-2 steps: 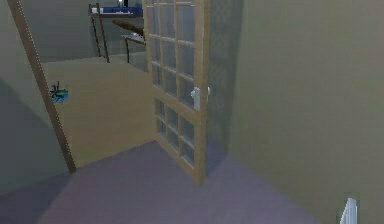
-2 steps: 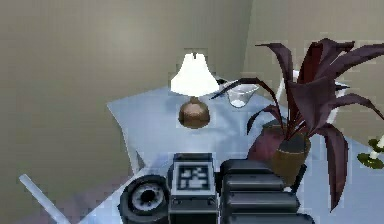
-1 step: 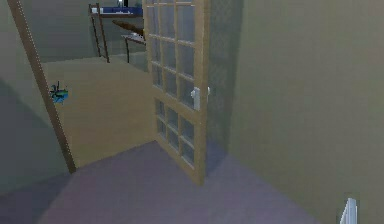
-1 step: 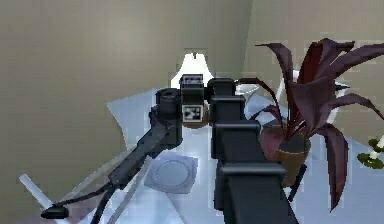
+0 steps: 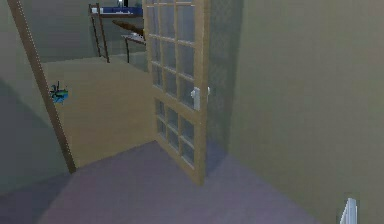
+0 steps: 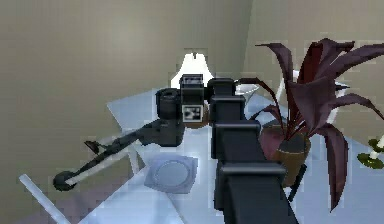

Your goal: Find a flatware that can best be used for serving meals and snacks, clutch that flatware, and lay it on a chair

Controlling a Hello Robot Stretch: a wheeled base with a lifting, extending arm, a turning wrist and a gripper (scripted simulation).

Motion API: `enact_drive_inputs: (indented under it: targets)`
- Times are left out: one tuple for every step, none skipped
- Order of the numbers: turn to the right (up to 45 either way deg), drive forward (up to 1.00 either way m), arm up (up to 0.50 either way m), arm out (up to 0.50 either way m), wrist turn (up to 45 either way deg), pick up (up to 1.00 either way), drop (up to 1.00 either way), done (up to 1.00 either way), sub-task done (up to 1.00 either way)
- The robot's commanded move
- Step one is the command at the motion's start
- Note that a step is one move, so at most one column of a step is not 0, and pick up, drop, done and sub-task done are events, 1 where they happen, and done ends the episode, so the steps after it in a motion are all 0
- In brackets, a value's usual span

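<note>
1. Gripper [image 6: 85, 162]: in the arm side view its thin fingers reached toward 8 o'clock from the dark body, out past the pale table's left edge. You could not read the finger state. With wall and floor behind the far end, you could not tell whether it held anything.
2. Task's thing: the grey-blue, squarish plate with a round centre [image 6: 172, 172] lay flat on the table. It was just beside the arm [image 6: 245, 170] at the arm's 9 o'clock, and at about 4 o'clock from the fingertips. Resting on the surface, it looked ungrasped.
3. Judged step: lining up on the plate for the grasp. The chair placement was not yet begun.
4. You needed to bring the fingers to the plate's rim, not its centre, since a flat, thin plate offered only an edge. A low, level approach was judged best.
5. Hazard: a dark-red potted plant [image 6: 300, 130] stood at the arm's 3 o'clock. You had to keep any lift or retraction clear of its leaves.
</note>
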Motion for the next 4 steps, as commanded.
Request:
enact_drive_inputs:
  targets:
    - [0.0, 0.0, 0.0, 0.0, 45.0, 0.0, 0.0, 0.0, 0.0]
    - [0.0, 0.0, 0.0, 0.0, 42.0, 0.0, 0.0, 0.0, 0.0]
    - [0.0, 0.0, -0.32, 0.0, 0.0, 0.0, 0.0, 0.0, 0.0]
    - [0.0, 0.0, 0.0, 0.0, 0.0, 1.0, 0.0, 0.0, 0.0]
